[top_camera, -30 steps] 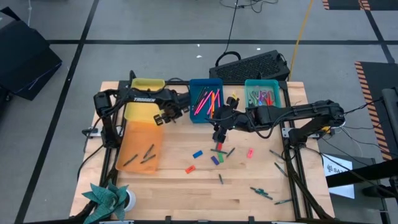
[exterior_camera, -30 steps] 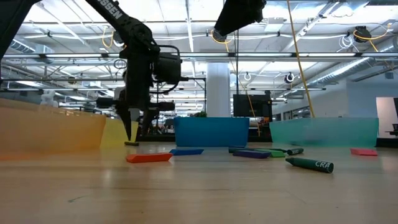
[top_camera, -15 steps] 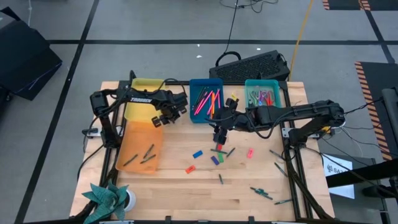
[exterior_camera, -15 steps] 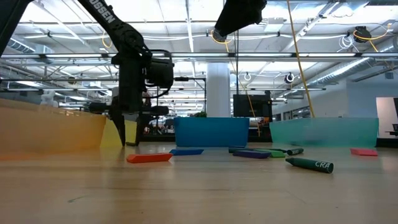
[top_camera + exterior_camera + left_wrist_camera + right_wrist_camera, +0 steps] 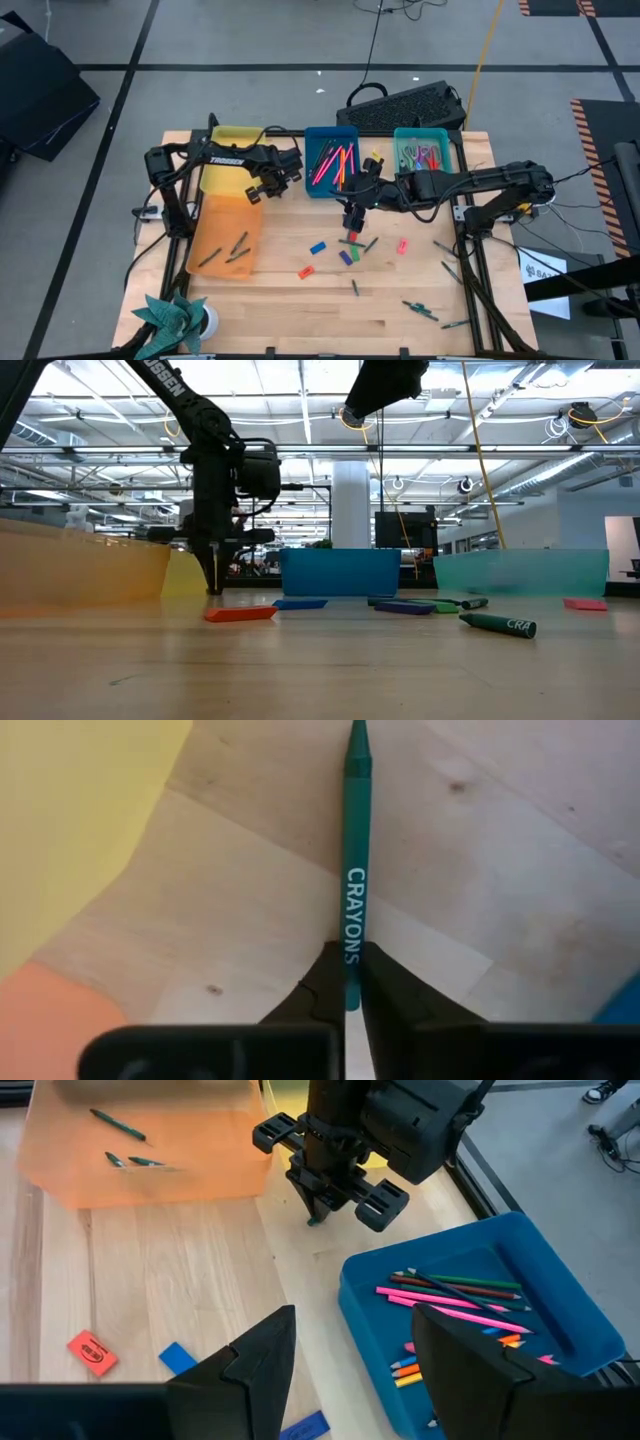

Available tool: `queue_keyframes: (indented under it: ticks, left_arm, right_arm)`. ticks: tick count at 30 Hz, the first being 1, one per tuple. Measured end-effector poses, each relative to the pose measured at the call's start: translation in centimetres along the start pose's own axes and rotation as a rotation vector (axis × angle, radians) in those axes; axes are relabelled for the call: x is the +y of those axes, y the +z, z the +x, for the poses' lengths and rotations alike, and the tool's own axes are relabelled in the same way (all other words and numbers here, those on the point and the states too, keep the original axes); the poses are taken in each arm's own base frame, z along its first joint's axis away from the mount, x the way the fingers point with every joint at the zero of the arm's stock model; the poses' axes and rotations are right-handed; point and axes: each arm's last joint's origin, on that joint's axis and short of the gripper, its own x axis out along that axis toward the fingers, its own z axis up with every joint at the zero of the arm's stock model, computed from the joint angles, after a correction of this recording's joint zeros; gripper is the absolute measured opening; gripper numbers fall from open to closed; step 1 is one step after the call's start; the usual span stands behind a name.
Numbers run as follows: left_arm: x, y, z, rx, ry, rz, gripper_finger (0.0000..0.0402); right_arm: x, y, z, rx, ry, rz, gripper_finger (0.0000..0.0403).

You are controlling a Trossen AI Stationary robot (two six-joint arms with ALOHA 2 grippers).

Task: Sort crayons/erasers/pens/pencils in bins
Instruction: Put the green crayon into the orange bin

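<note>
left gripper [image 5: 263, 187] pinches a green crayon [image 5: 354, 870] tight, low over bare wood between the yellow bin [image 5: 222, 178] and blue bin [image 5: 322, 188]. right gripper [image 5: 352, 213] hangs spread wide and empty above the erasers [image 5: 318, 247] mid-table.

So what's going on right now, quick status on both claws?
Left gripper shut on green crayon, tip down by yellow bin. Right gripper open, empty, above loose erasers. Nothing in the way.
</note>
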Motion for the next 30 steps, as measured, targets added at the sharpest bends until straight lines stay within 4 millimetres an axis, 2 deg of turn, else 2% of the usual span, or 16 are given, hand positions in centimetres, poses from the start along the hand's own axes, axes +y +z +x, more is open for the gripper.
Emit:
queue_keyframes:
  ticks: [4,9,11,14,18,23,27,30]
  left_arm:
    - [0.0,-0.3,-0.5,-0.013,-0.012,0.017,0.0034]
    - [0.0,-1.7,-1.7,-0.107,-0.080,0.069,0.0022]
    - [0.2,-2.2,-2.8,-0.106,-0.109,0.135,0.0014]
    - [1.0,-4.1,-5.3,-0.100,-0.179,0.314,0.0013]
    - [4.4,-6.9,-9.7,-0.144,-0.222,0.489,0.0027]
    - [10.9,-9.1,-14.4,-0.159,-0.169,0.669,0.0024]
    - [16.6,-9.5,-16.8,-0.173,-0.063,0.813,0.0016]
    - [19.4,-9.6,-17.6,-0.196,-0.004,0.958,0.0021]
  right_arm:
    - [0.0,0.0,0.0,0.000,0.000,-0.006,0.0192]
    - [0.0,0.0,0.0,0.000,0.000,-0.014,0.0192]
    - [0.0,0.0,0.0,0.000,0.000,-0.018,0.0192]
    - [0.0,0.0,0.0,0.001,0.000,-0.003,0.0192]
    - [0.2,-0.3,0.1,0.017,0.031,0.043,0.0192]
    - [2.1,-1.2,-0.3,0.042,0.144,-0.028,0.0192]
    - [4.9,-2.5,-0.9,0.072,0.202,-0.204,0.0192]
    - [7.0,-3.1,-0.9,0.074,0.239,-0.251,0.0192]
